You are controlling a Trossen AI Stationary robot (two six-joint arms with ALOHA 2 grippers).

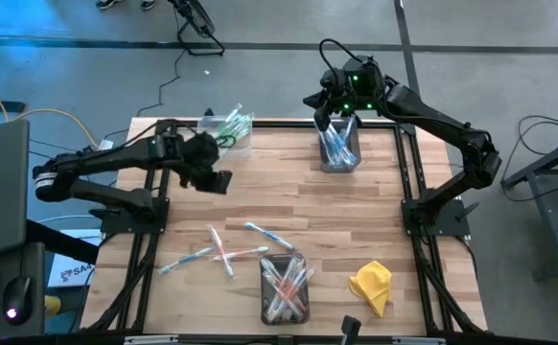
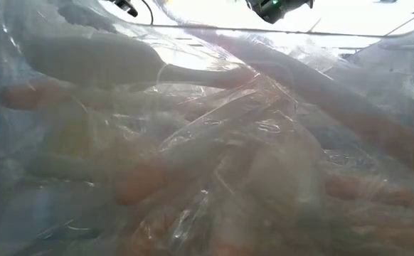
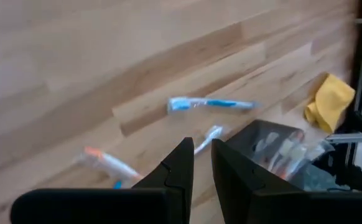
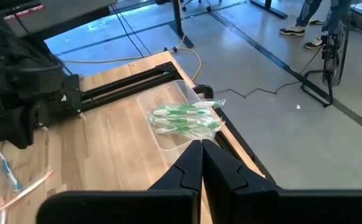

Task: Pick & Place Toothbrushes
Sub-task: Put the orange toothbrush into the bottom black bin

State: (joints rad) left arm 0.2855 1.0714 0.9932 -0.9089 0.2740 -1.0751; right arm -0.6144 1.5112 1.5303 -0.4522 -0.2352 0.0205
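Observation:
Several loose toothbrushes [image 1: 223, 251] in clear wrappers lie flat on the wooden table near its front; the left wrist view shows a blue one [image 3: 209, 104] and an orange one [image 3: 109, 163]. My left gripper [image 1: 223, 180] hangs above the table's left half, slanting down toward them. Its fingers [image 3: 202, 155] stand a narrow gap apart with nothing between them. My right gripper [image 1: 319, 103] is shut and empty, raised over the far edge beside the bin of blue toothbrushes [image 1: 339, 144]. In its wrist view the gripper [image 4: 201, 146] points at the bin of green ones [image 4: 181, 117].
A bin of pink-red toothbrushes [image 1: 284, 287] stands at the front middle, and it [image 3: 274, 149] also shows just beyond my left fingers. A yellow cloth [image 1: 373, 285] lies at the front right. Wrapped toothbrushes [image 2: 193, 142] right against the lens block the low view. Bare wood lies at mid-table.

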